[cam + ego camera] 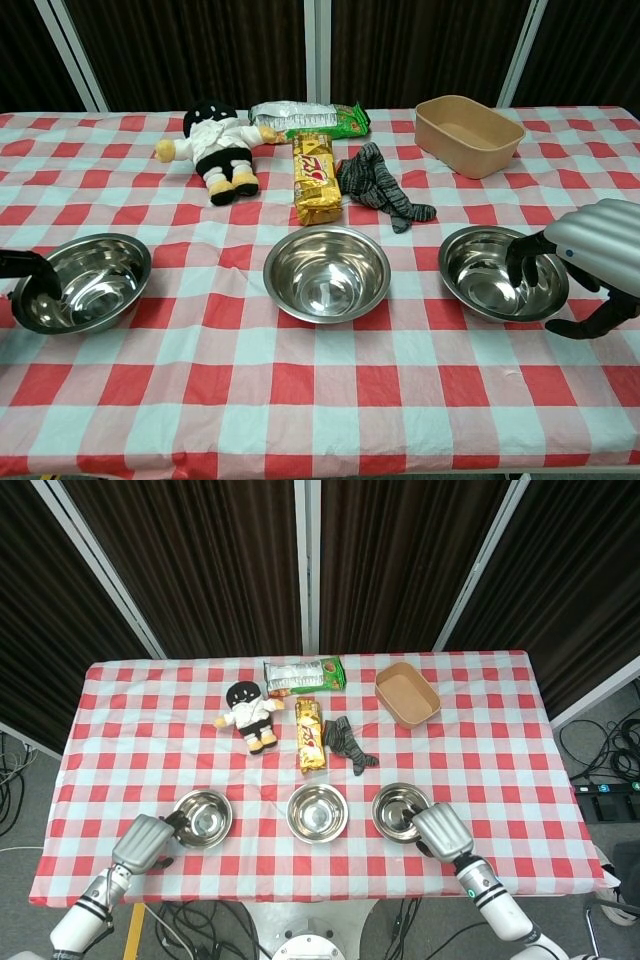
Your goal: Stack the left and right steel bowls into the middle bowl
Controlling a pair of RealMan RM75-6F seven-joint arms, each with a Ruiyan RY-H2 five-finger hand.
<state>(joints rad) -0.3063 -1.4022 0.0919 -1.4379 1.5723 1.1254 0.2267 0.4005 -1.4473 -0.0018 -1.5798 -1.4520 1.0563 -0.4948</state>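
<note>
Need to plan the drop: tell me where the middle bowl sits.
The middle bowl sits near the table's front edge in both views, between the left bowl and right bowl, just in front of the yellow snack pack.

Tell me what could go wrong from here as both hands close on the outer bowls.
1. The right hand has fingers hooked over the right bowl rim; a shallow pinch on smooth steel may slip or tip it.
2. The left hand reaches the left bowl only at its edge, so it may slide on the tablecloth.
3. Both carries end at the middle bowl; the hands could collide.
</note>
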